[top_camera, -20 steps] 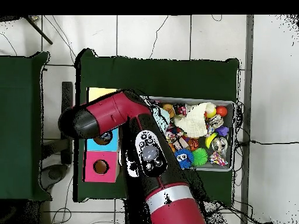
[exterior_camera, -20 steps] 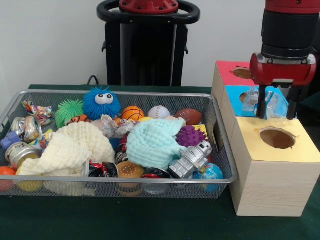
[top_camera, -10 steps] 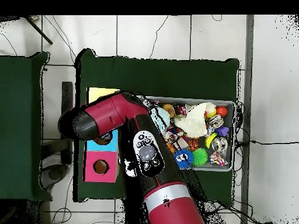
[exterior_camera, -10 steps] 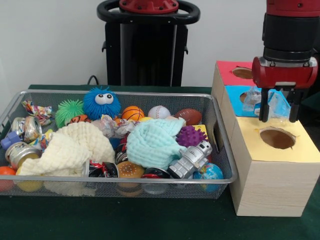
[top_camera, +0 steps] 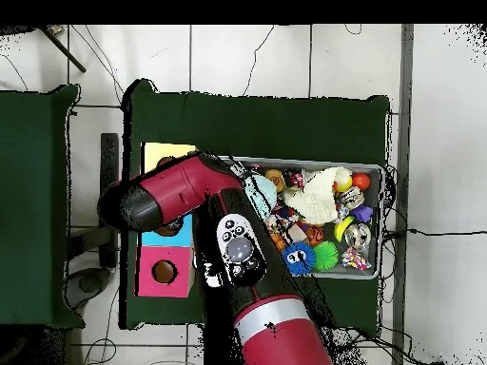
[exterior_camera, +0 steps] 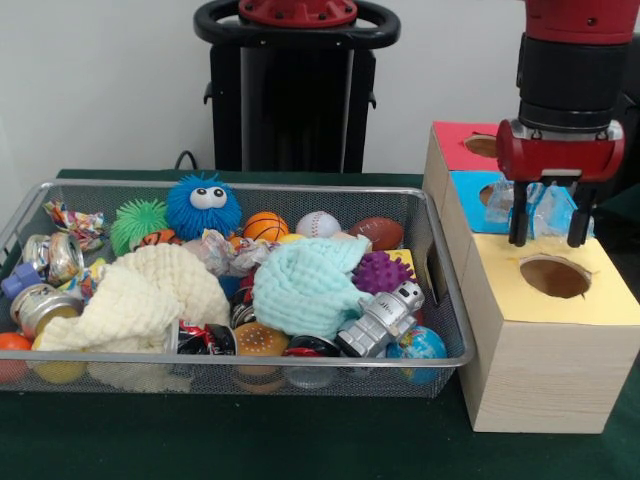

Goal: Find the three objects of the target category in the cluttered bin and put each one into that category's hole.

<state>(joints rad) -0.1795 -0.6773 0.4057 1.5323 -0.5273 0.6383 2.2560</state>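
My gripper (exterior_camera: 548,238) is open in front of a crumpled clear wrapper with blue print (exterior_camera: 545,208). It hangs over the boxes, about where the blue-topped box (exterior_camera: 478,190) meets the yellow-topped box (exterior_camera: 580,300). The red-topped box (exterior_camera: 455,143) stands behind them, and its round hole (exterior_camera: 485,146) is uncovered. In the overhead view my arm hides the gripper; the red top (top_camera: 147,282) shows there. The silver wire-mesh bin (exterior_camera: 240,357) lies to the left. Two more printed wrappers lie in it, one at the far left (exterior_camera: 75,222) and one in the middle (exterior_camera: 225,250).
The bin also holds two cloths (exterior_camera: 305,285), crushed cans (exterior_camera: 45,300), spiky balls (exterior_camera: 380,270), a blue furry ball (exterior_camera: 203,205), small sports balls and a toy robot (exterior_camera: 385,315). The yellow box's hole (exterior_camera: 555,277) lies just below the gripper. My pedestal (exterior_camera: 295,90) stands behind.
My gripper has shifted slightly to the left in the front view, still open above the boxes. Nothing in the bin has moved.
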